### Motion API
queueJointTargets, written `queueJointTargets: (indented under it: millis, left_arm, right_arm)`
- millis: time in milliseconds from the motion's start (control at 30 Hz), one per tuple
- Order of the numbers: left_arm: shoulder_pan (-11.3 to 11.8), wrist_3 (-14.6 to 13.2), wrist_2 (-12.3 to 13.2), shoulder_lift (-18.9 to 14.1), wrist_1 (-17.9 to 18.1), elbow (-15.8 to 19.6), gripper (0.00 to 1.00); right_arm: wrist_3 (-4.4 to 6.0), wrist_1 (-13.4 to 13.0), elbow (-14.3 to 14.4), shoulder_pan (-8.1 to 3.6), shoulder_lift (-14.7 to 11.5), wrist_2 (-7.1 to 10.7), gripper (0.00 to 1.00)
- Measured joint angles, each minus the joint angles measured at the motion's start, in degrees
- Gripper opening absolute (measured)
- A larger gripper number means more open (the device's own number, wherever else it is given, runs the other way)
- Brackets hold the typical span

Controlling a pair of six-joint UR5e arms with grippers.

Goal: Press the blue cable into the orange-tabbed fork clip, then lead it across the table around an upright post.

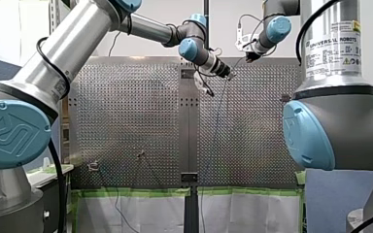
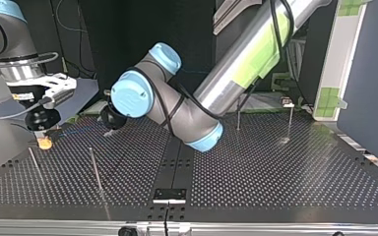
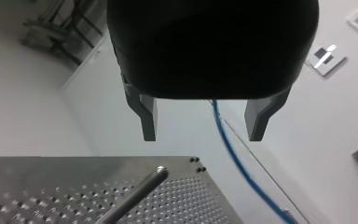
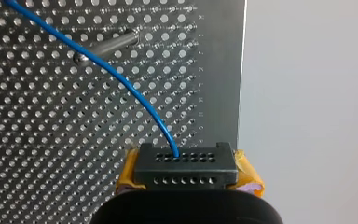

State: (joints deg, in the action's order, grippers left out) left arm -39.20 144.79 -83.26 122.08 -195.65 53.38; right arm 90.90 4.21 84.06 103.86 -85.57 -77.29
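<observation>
The blue cable [image 4: 121, 81] runs over the perforated table [image 4: 37, 140] into my right gripper [image 4: 186, 169], which is shut on a black block with holes, yellow pads showing at both sides. In the top view my right gripper [image 2: 42, 129] stands at the table's far left edge, its yellow pads showing below. My left gripper [image 3: 203, 130] hangs open above the table, and the cable [image 3: 233, 149] passes through the gap between its fingers [image 3: 148, 122], untouched. In the front view my left gripper [image 1: 225, 71] is close beside my right gripper [image 1: 249, 56].
Thin upright posts stand on the table: one [image 2: 96, 171] near the top view's front left, another [image 2: 33, 164] beside it, two more [image 2: 238, 114] [image 2: 290, 123] at the back right. A post [image 3: 135, 196] lies under my left gripper. The table's edge [image 4: 240, 93] runs close beside my right gripper.
</observation>
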Motion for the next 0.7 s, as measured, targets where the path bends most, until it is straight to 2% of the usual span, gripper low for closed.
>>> queueJointTargets:
  millis: [167,267,500,567,600,633,667,700]
  left_arm:
    - [0.2,2.0,-1.7,0.8,1.8,0.0,0.93]
    - [0.2,2.2,-2.4,1.9,3.2,0.0,0.93]
    - [0.7,0.1,-5.3,2.5,6.2,0.0,0.93]
    - [0.8,-0.8,-6.3,2.5,6.4,0.0,0.68]
    - [0.8,-1.2,-6.7,2.5,6.5,0.0,0.68]
    - [0.8,-1.6,-7.1,2.5,6.5,0.0,0.52]
    - [0.8,-2.2,-7.6,2.5,6.5,0.0,0.25]
    - [0.8,-2.6,-8.0,2.5,6.5,0.0,0.25]
  right_arm:
    - [0.00,0.0,0.0,0.04,0.0,0.10,0.00]
    - [0.00,0.0,0.0,0.06,0.0,0.11,0.00]
    - [-0.03,-0.1,-0.1,0.07,0.0,0.13,0.00]
    - [-0.09,-0.1,-0.1,0.07,0.0,0.12,0.00]
    - [-0.11,-0.1,-0.1,0.07,0.0,0.13,0.00]
    - [-0.13,-0.1,-0.1,0.07,0.0,0.13,0.00]
    - [-0.15,-0.1,-0.1,0.07,0.0,0.14,0.00]
    - [-0.17,-0.1,-0.1,0.07,0.0,0.14,0.00]
